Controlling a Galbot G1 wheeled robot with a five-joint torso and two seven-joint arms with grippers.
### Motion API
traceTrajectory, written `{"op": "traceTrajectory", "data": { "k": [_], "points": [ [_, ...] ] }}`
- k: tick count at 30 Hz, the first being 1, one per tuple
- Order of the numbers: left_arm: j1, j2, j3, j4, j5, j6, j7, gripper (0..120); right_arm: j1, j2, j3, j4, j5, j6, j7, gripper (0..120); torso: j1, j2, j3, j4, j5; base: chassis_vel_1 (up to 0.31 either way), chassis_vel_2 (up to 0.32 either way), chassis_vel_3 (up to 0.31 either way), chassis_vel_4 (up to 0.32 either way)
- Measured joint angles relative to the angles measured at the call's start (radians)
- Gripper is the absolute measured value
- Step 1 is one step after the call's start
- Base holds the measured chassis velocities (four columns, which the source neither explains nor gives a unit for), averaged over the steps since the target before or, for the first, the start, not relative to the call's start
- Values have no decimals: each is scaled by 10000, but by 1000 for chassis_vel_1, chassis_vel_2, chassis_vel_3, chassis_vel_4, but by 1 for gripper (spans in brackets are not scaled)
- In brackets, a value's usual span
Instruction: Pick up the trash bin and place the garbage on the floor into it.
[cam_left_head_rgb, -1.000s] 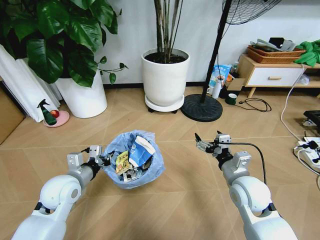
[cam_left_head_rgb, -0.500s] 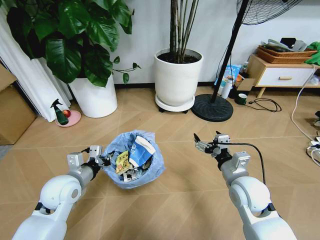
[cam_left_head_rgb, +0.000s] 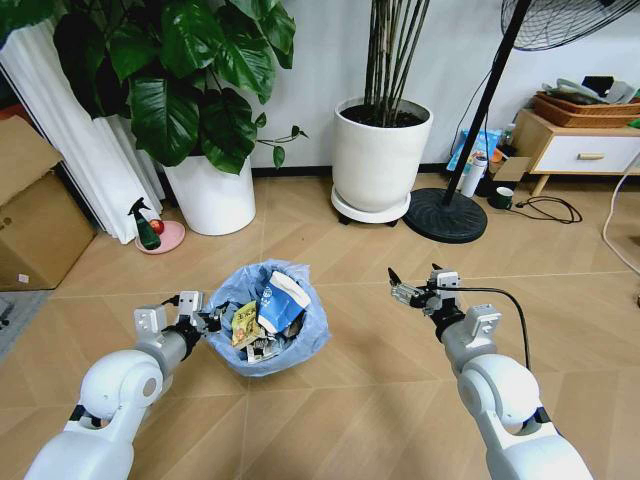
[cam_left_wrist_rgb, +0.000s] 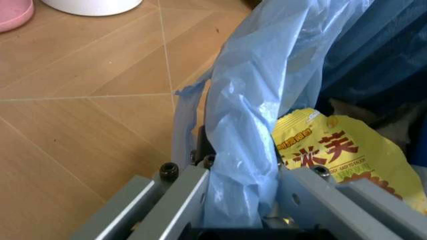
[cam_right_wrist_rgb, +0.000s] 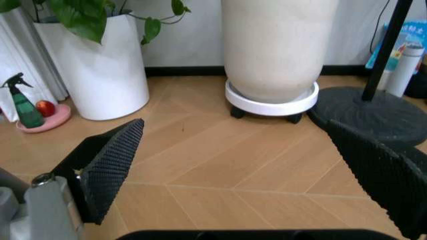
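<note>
The trash bin (cam_left_head_rgb: 270, 325), lined with a crinkly light blue bag, hangs in front of me with my left gripper (cam_left_head_rgb: 213, 322) shut on its rim. In the left wrist view the blue bag (cam_left_wrist_rgb: 253, 125) is pinched between the fingers, beside a yellow wrapper (cam_left_wrist_rgb: 333, 150). Garbage fills the bin: a blue-white packet (cam_left_head_rgb: 282, 303), a yellow wrapper (cam_left_head_rgb: 244, 322) and a black-white carton (cam_left_head_rgb: 264, 349). My right gripper (cam_left_head_rgb: 397, 284) is held open a little higher to the right, with nothing between its pads (cam_right_wrist_rgb: 110, 165). Bare herringbone floor (cam_left_head_rgb: 370, 400) lies below.
Two large white plant pots (cam_left_head_rgb: 212, 195) (cam_left_head_rgb: 380, 160) stand along the back wall. A fan base (cam_left_head_rgb: 445, 215) and a low cabinet (cam_left_head_rgb: 580, 150) are at the back right. A cardboard box (cam_left_head_rgb: 35, 220) and a green spray bottle (cam_left_head_rgb: 146, 228) on a pink dish are at the left.
The whole head view has shifted right, so the camera has turned left; more of the cardboard box has come into view. Both arms and the bin keep their places in the picture.
</note>
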Motion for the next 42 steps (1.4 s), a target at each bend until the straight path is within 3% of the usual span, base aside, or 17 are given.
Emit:
{"op": "traceTrajectory", "data": {
  "k": [18, 42],
  "points": [
    [49, -26, 5, -22, 23, -25, 13, 0, -104, -66, 45, 42, -70, -100, -21, 100, 1, 0, 0, 1, -6, 31, -43, -32, 51],
    [81, -198, -52, -1, 140, -76, 33, 0, -187, -119, 63, 36, -109, -101, -184, 100, 0, 2, 0, 0, -5, 198, -206, -203, 200]
  ]
}}
